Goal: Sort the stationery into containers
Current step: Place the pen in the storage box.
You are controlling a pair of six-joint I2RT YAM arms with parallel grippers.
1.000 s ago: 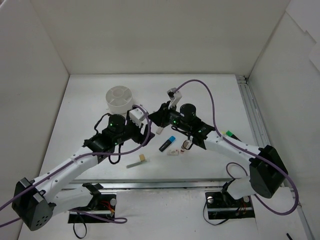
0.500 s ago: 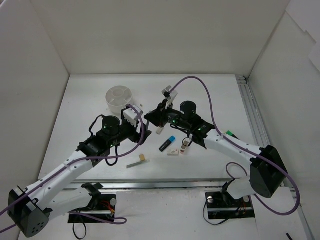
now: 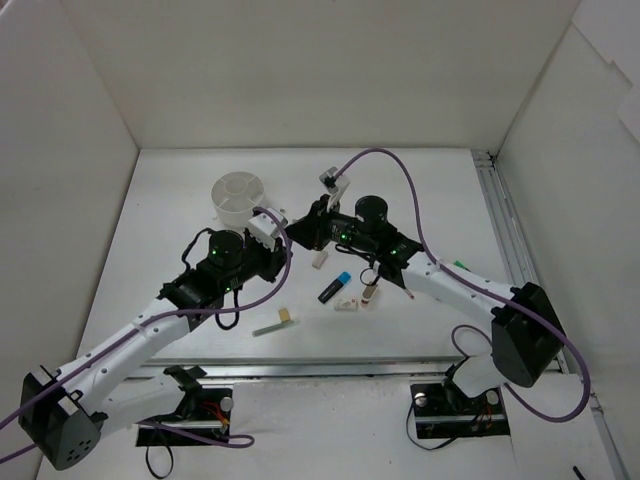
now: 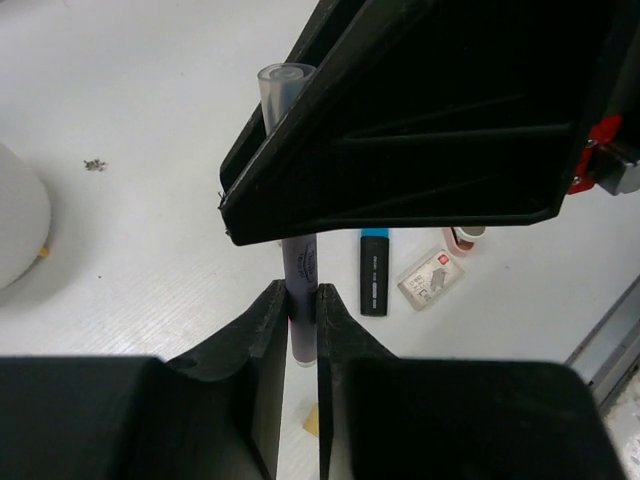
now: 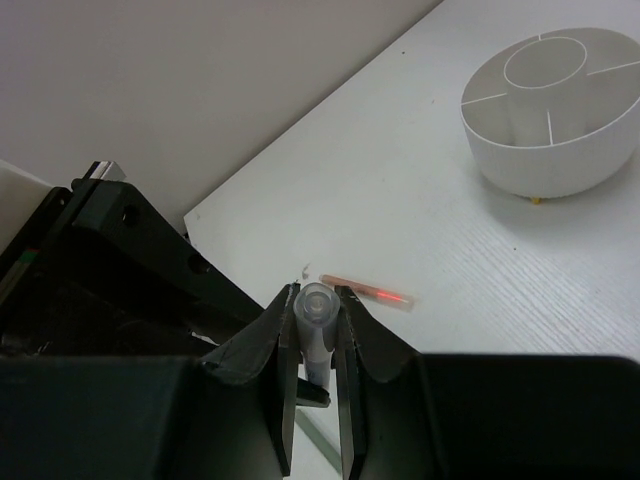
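A whitish-grey pen with a clear cap (image 4: 283,85) hangs off the table, pinched from both ends. My left gripper (image 4: 301,300) is shut on its lower barrel. Shut on its capped end (image 5: 318,302) is my right gripper (image 5: 317,320). In the top view the two grippers, left (image 3: 283,250) and right (image 3: 303,233), meet just right of the white divided pot (image 3: 238,197), which also shows in the right wrist view (image 5: 550,120). On the table lie a black marker with a blue cap (image 4: 373,272), a white eraser (image 4: 430,280) and a thin red pen (image 5: 365,290).
Another white eraser (image 3: 320,260) lies under the right arm. A small beige and grey piece (image 3: 273,323) sits near the front edge, a red and white item (image 3: 368,296) beside the eraser. White walls close in three sides. A metal rail (image 3: 500,225) runs along the right.
My left gripper has gone from open to shut on the pen that the right gripper holds. The right arm has shifted slightly left toward the pot.
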